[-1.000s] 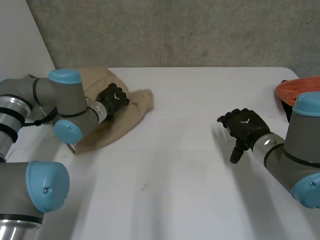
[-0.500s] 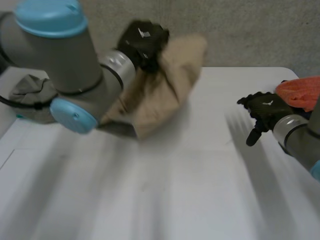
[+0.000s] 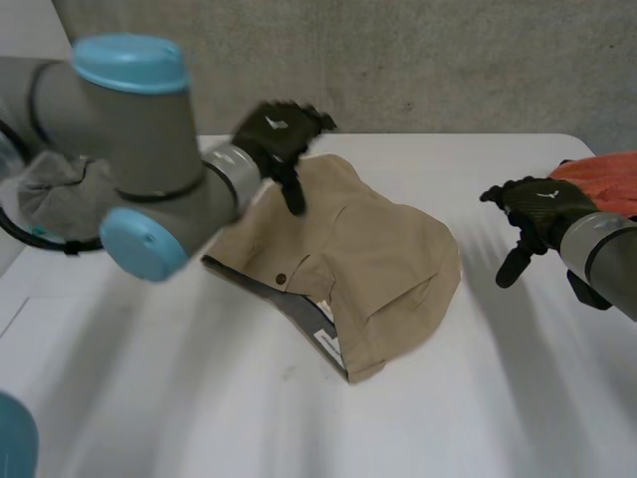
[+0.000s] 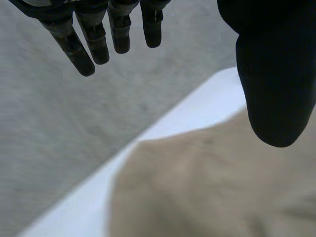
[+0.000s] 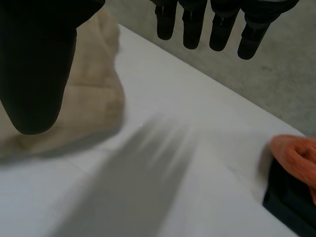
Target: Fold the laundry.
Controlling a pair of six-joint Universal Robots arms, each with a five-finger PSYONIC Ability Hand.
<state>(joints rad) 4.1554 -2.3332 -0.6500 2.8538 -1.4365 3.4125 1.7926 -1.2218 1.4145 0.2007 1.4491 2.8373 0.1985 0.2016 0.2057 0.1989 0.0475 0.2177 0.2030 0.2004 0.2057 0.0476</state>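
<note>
A tan garment (image 3: 358,264) lies crumpled in the middle of the white table (image 3: 478,398), with a button and a label showing at its near edge. My left hand (image 3: 279,134) hovers above the garment's far left part, fingers straight and apart, holding nothing. In the left wrist view the tan cloth (image 4: 217,192) lies below the open left hand (image 4: 266,74). My right hand (image 3: 532,214) hangs open over the table to the right of the garment, apart from it. The right wrist view has the garment (image 5: 94,106) beside the right hand's thumb (image 5: 37,64).
An orange cloth (image 3: 597,179) sits on a dark container (image 5: 291,200) at the table's far right edge. A grey cloth (image 3: 60,194) lies behind my left arm at the far left. The grey wall stands behind the table.
My left hand lifted the tan garment from the table's far left, swung it toward the middle and let go. The garment now lies spread at the centre. The right hand drew back rightward.
</note>
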